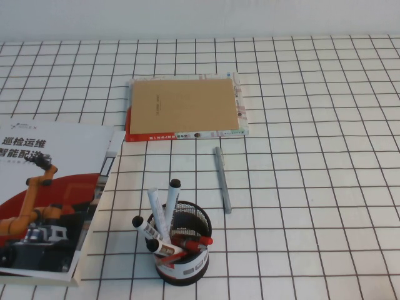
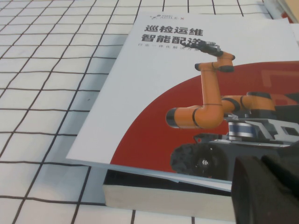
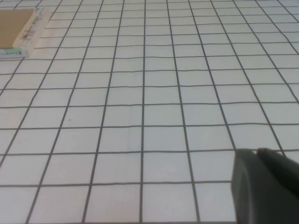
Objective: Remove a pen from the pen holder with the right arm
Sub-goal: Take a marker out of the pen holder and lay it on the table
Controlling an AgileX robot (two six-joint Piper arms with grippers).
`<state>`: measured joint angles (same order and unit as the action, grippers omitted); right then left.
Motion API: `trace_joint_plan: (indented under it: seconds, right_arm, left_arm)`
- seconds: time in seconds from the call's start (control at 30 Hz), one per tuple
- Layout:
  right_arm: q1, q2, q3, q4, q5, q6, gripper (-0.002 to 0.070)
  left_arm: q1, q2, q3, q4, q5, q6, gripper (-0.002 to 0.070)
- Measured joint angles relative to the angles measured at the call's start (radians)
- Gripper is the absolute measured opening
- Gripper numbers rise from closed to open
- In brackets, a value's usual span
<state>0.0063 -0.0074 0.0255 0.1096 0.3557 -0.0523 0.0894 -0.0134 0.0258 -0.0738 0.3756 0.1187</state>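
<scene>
A black mesh pen holder (image 1: 183,244) stands near the table's front edge, holding several markers with black and red caps. A grey pen (image 1: 223,180) lies flat on the grid table just behind and to the right of it. Neither arm shows in the high view. My right gripper (image 3: 257,152) hovers shut and empty over bare grid squares, away from the holder, which its wrist view does not show. My left gripper (image 2: 260,159) is shut, low over the near edge of a thick book (image 2: 187,116), holding nothing.
The thick white-and-red book (image 1: 50,194) with a robot-arm cover lies at the front left, close to the holder. A brown-covered notebook (image 1: 184,107) lies at the back middle; its corner (image 3: 18,28) shows in the right wrist view. A white grid cloth (image 1: 312,187) covers the table.
</scene>
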Motion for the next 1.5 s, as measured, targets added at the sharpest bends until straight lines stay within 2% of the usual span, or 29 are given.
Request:
trace_joint_plan:
  seconds: [0.37, 0.5, 0.77, 1.03, 1.27, 1.5]
  right_arm:
    - [0.0, 0.0, 0.0, 0.033, 0.0, 0.0, -0.0016]
    - [0.0, 0.0, 0.001, 0.154, -0.058, 0.0, -0.0016]
    - [0.0, 0.0, 0.002, 0.536, -0.266, 0.0, -0.0016]
    - [0.0, 0.0, 0.002, 0.676, -0.293, 0.0, -0.0016]
    - [0.0, 0.01, -0.055, 0.701, -0.153, 0.0, -0.0016]
    - [0.0, 0.255, -0.274, 0.602, 0.078, -0.002, -0.0016]
  left_arm:
    - [0.0, 0.0, 0.0, 0.0, 0.0, 0.0, -0.0003]
    - [0.0, 0.0, 0.0, 0.0, 0.0, 0.0, -0.0003]
    - [0.0, 0.0, 0.0, 0.0, 0.0, 0.0, -0.0003]
    - [0.0, 0.0, 0.0, 0.0, 0.0, 0.0, -0.0003]
    - [0.0, 0.0, 0.0, 0.0, 0.0, 0.0, -0.0003]
    - [0.0, 0.0, 0.0, 0.0, 0.0, 0.0, -0.0003]
